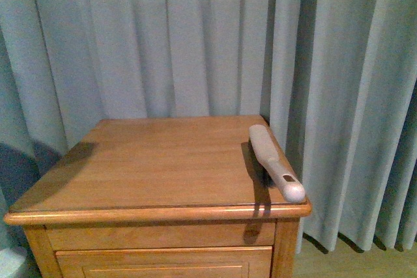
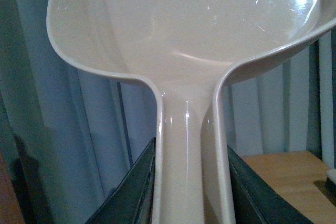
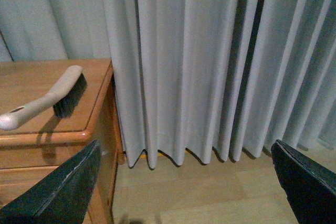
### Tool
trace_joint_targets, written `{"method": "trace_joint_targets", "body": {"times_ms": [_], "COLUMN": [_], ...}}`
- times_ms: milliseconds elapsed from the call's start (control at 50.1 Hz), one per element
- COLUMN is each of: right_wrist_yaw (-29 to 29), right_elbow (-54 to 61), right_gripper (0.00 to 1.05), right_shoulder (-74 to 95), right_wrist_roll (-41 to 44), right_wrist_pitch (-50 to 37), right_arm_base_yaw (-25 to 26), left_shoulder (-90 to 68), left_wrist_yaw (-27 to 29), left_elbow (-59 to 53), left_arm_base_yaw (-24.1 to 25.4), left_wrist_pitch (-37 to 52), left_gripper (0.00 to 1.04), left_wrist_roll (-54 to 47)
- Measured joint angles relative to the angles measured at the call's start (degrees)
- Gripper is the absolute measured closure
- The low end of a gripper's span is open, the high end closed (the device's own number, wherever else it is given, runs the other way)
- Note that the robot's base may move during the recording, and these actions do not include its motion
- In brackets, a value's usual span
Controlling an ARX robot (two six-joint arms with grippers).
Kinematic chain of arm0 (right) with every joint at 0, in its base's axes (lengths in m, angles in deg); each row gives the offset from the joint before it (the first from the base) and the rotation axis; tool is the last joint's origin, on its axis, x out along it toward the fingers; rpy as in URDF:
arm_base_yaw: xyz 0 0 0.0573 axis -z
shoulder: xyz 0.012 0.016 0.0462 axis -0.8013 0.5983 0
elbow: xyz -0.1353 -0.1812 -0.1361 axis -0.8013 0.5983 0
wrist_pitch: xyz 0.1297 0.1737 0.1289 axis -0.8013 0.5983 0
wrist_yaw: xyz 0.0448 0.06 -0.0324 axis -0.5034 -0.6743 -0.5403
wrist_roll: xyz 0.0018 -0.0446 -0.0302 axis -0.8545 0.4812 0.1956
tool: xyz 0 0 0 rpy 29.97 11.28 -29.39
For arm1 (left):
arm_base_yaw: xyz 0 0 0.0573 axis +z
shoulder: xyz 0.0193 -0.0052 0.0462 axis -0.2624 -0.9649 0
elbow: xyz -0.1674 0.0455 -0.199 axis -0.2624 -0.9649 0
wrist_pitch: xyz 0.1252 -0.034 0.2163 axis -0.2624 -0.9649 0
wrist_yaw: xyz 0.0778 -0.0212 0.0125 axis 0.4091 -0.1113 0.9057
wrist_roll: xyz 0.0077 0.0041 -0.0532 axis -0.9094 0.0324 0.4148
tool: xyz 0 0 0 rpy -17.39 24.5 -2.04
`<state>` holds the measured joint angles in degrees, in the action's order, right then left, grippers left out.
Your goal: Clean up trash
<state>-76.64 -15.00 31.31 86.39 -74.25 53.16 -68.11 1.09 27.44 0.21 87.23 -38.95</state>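
No trash shows in any view. In the left wrist view my left gripper (image 2: 191, 192) is shut on the handle of a cream plastic dustpan (image 2: 194, 40), whose wide pan fills the picture beyond the dark fingers (image 2: 134, 192). A cream hand brush (image 1: 275, 162) with dark bristles lies on the wooden cabinet (image 1: 156, 161) along its right edge, handle toward the front; the right wrist view also shows this brush (image 3: 47, 98). My right gripper (image 3: 189, 182) hangs open over the wooden floor (image 3: 199, 198) to the right of the cabinet, nothing between its fingers. Neither arm appears in the front view.
Grey pleated curtains (image 1: 195, 37) hang close behind and to the right of the cabinet, reaching the floor. The cabinet has a drawer front (image 1: 163, 262) below its top. A corner of the cabinet top (image 2: 283, 182) shows past the dustpan handle.
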Motion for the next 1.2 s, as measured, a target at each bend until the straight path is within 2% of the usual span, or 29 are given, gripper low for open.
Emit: {"method": "trace_joint_targets", "body": {"times_ms": [240, 280, 300, 340, 420, 579, 739, 999, 1199], "right_wrist_yaw": [0.3, 5.3, 9.9, 15.1, 18.2, 18.7, 19.5, 17.7, 17.5], "right_elbow": [0.0, -0.7, -1.6, -2.5, -4.6, -13.7, -26.3, -51.5, -67.0], "right_gripper": [0.07, 0.07, 0.07, 0.07, 0.07, 0.07, 0.07, 0.07, 0.07], "right_shoulder": [0.0, 1.3, 3.1, 7.1, 13.5, 29.8, 47.1, 72.4, 88.4], "right_wrist_roll": [0.1, 1.8, 3.6, 5.3, 5.8, 4.4, 0.1, -11.6, -21.6], "right_wrist_pitch": [0.1, 2.8, 4.7, 4.8, 2.6, -3.3, -2.1, 11.1, 21.5], "right_arm_base_yaw": [0.0, -1.6, -3.7, -6.9, -11.1, -16.3, -20.9, -27.1, -28.7], "left_shoulder": [2.9, 2.9, 3.0, 3.1, 3.2, 3.2, 3.2, 3.2, 3.2], "left_wrist_yaw": [-1.1, -1.0, -1.0, -1.0, -1.1, -1.0, -1.0, -1.1, -1.0], "left_elbow": [-8.2, -8.2, -8.2, -8.2, -8.2, -8.2, -8.2, -8.2, -8.2], "left_arm_base_yaw": [1.4, 1.4, 1.4, 1.3, 1.3, 1.3, 1.3, 1.3, 1.3], "left_wrist_pitch": [4.9, 4.9, 5.0, 5.0, 5.1, 5.1, 5.1, 5.1, 5.1], "left_gripper": [0.77, 0.77, 0.77, 0.77, 0.77, 0.77, 0.77, 0.77, 0.77], "left_wrist_roll": [3.8, 3.9, 4.0, 4.2, 4.2, 4.3, 4.3, 4.3, 4.3]}}
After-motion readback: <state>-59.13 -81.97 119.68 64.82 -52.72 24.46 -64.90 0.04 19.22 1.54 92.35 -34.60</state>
